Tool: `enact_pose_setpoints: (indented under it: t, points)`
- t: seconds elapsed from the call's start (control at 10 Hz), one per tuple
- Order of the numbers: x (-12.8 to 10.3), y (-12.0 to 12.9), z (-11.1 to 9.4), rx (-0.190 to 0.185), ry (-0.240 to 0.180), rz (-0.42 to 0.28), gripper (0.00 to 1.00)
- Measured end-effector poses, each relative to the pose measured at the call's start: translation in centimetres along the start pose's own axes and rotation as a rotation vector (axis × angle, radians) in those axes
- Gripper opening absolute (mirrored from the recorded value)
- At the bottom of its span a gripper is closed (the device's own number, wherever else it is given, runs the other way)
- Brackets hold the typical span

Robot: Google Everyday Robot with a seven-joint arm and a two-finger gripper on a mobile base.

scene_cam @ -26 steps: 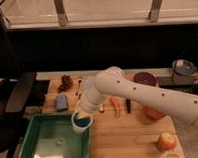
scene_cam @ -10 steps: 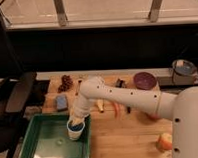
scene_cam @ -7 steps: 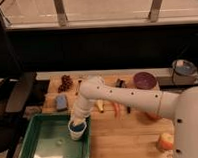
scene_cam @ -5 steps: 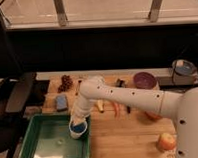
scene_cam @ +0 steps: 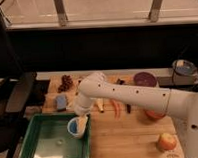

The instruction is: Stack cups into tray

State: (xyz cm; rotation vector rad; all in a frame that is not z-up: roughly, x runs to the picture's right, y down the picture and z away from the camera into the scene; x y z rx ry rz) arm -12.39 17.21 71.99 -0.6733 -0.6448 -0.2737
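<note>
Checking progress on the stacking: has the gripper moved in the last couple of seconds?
Yes. The gripper moved down near the green tray's right rim and has opened to release the cups.

I have a single view, set above and in front of the wooden table [scene_cam: 130, 137], looking down and forward across it toward the dark wall and the window frame [scene_cam: 109, 13] beyond. It sits at middling range: the green tray [scene_cam: 41, 151] fills the lower left, cut by the bottom edge, and my white arm [scene_cam: 133, 94] reaches in from the lower right corner toward the left. My gripper [scene_cam: 80, 119] hangs near the middle of the view, over the tray's right rim. No second view overlaps it.
</note>
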Motion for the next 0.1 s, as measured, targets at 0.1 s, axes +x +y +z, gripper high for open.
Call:
enact_pose_setpoints:
  t: [0.1]
  points:
    - [-0.12, -0.1, -1.41, 0.023, 0.004, 0.003, 0.8]
